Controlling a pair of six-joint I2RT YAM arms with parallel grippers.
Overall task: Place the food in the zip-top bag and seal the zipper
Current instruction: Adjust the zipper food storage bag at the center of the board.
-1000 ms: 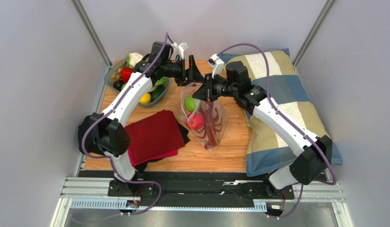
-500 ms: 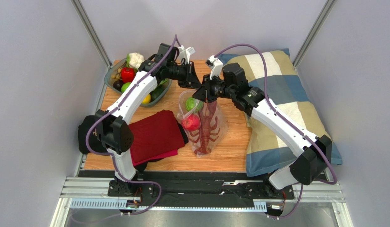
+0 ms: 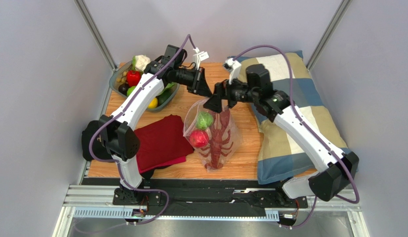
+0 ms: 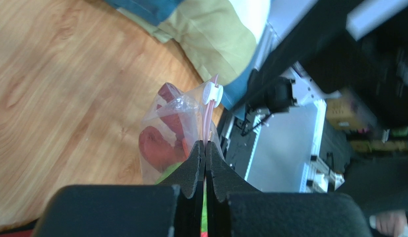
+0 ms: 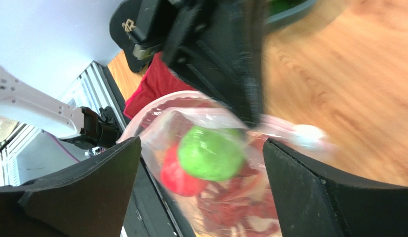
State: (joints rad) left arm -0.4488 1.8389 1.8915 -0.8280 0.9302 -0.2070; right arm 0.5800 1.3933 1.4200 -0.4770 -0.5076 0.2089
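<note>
Zip-top bag [image 3: 214,136] is mid-counter [image 3: 243,162]. In top view its long axis runs 12-to-6 o'clock, mouth at 12, bottom toward 6. Inside, the green ball [image 3: 204,120] is nearest the mouth. Red fruit [image 3: 198,138] sits just toward 6 from it on the 9 o'clock side. Lobster [image 3: 220,140] lies lengthwise along the 3 o'clock side, parallel to the bag.

Left claw [image 4: 206,148] is clenched on the bag's mouth edge. The left wrist view shows the pink zipper [image 4: 209,118] running straight out from between the shut fingers to a white slider [image 4: 212,93]; in top view the arms hide this. Right claw [image 5: 202,145] is released, jaws wide, one on either side of the bag top. The right wrist view shows ball and fruit pressed against the clear film. Cannot tell if the zipper is sealed.

Red cloth [image 3: 159,140] is at 9 o'clock of the bag, checked pillow [image 3: 315,98] at 3, produce bin [image 3: 113,81] at 10.
</note>
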